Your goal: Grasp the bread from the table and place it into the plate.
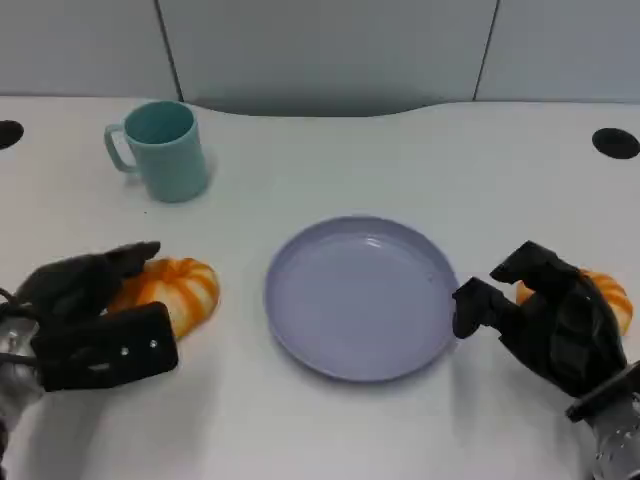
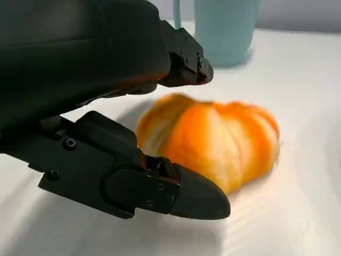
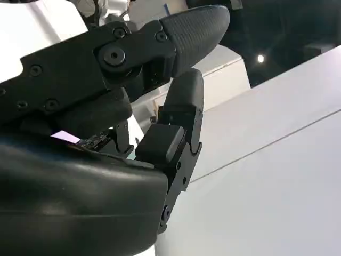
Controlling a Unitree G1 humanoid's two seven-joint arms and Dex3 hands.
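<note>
While its fingers lay spread around the left bread (image 1: 172, 290) without visibly closing on it, the left hand (image 1: 88, 318) sat at the near left of the bench (image 1: 400, 150), one finger over the loaf's top and another along its near side. In the left wrist view the loaf (image 2: 213, 141) rested on the bench between those fingers (image 2: 181, 194), apart from them. The right hand (image 1: 545, 315) hovered at the near right with fingers curled and nothing seen in them, a second bread (image 1: 605, 295) just behind it. By my judgement the grasp was in hand but not made: next the left fingers must close on the loaf, lift it, and carry it right to the plate (image 1: 300, 320). I counted two breads, one plate at the centre, bare, and one cup (image 1: 165, 150) at the far left.
</note>
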